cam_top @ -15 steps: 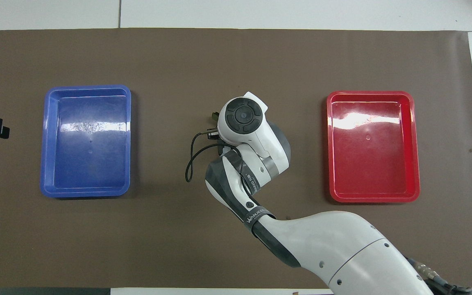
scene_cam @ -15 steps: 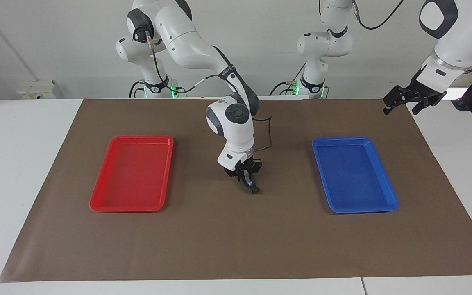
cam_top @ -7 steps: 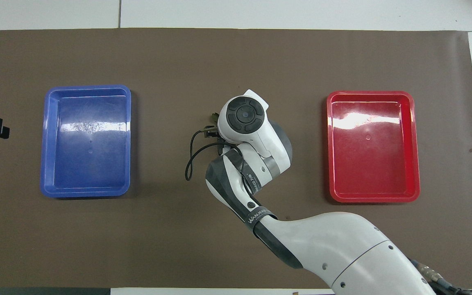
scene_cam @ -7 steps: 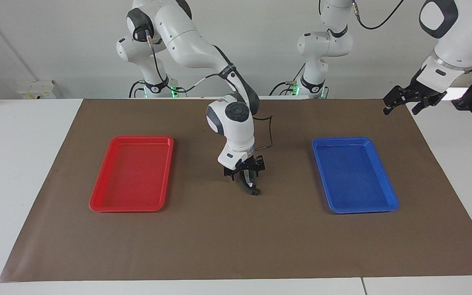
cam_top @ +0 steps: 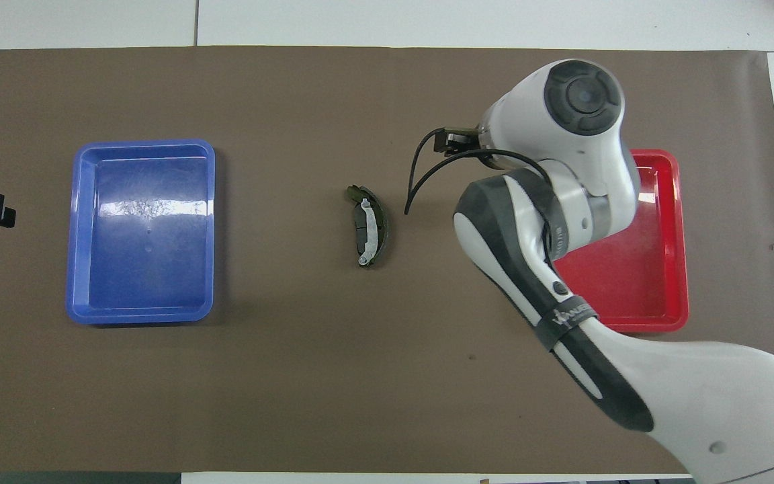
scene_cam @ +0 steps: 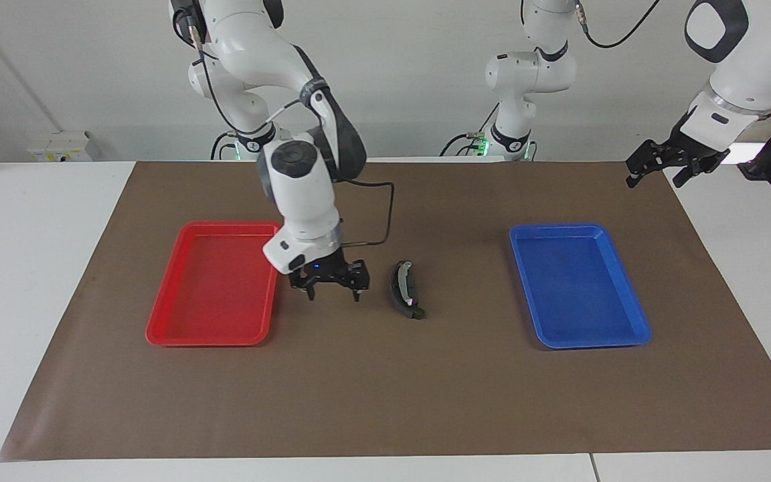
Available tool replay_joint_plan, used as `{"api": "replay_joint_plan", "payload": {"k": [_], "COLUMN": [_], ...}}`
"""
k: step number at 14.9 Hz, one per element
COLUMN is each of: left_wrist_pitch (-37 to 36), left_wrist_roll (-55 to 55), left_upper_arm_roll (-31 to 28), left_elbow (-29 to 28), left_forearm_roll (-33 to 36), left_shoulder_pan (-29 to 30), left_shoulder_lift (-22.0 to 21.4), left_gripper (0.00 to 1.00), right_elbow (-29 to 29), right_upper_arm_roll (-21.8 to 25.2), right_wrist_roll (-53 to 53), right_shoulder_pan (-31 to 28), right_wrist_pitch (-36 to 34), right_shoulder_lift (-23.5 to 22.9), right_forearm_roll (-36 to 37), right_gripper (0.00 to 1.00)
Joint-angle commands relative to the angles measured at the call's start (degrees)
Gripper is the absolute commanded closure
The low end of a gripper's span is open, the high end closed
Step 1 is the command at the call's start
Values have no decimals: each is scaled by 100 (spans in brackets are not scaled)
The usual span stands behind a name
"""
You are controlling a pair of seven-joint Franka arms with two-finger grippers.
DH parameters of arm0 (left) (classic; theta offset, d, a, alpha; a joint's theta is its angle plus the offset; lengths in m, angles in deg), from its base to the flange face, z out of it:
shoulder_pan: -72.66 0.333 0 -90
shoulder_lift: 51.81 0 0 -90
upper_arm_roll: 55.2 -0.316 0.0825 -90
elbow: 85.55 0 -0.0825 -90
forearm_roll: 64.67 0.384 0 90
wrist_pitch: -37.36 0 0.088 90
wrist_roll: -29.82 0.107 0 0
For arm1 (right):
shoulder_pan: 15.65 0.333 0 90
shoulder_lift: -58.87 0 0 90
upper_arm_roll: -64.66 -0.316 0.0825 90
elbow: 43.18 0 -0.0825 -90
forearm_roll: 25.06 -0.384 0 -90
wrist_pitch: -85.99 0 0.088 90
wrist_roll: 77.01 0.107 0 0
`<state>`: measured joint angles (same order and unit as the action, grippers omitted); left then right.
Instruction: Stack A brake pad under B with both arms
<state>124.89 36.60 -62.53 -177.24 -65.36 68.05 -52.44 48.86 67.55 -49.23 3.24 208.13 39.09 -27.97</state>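
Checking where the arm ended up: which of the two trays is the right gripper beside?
The red tray: the right gripper, open, hangs beside it; the blue tray lies past the stacked brake pads.

A plain white wall (scene_cam: 412, 73) is seen above the white counter (scene_cam: 37, 268), most of which is covered by a brown mat (scene_cam: 385, 388). A seam in the counter (cam_top: 196, 23) is visible. A white box (scene_cam: 61, 145) is mounted low on the wall.
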Motion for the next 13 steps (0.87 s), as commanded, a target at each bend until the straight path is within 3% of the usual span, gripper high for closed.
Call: {"api": "replay_joint_plan", "payload": {"k": [1, 8, 13], "left_wrist_pitch": [18, 18, 18], "left_wrist_roll": [16, 16, 16], "left_upper_arm_roll": [12, 12, 12], "left_elbow": [-112, -112, -112], "left_forearm_roll": [95, 95, 95], "left_shoulder_pan": [22, 22, 22], "left_shoulder_lift": [-104, -104, -104], "left_gripper": [1, 1, 1], "right_elbow": [279, 279, -133], "right_upper_arm_roll": [-122, -114, -122], "right_wrist_roll": [-1, -1729, -2303], "right_shoulder_pan": [-604, -1818, -1995], "right_wrist_pitch": [-408, -2447, -3248], "right_shoulder_lift": [500, 1475, 1934], "right_forearm_roll": [98, 299, 544], "right_gripper": [1, 1, 1]}}
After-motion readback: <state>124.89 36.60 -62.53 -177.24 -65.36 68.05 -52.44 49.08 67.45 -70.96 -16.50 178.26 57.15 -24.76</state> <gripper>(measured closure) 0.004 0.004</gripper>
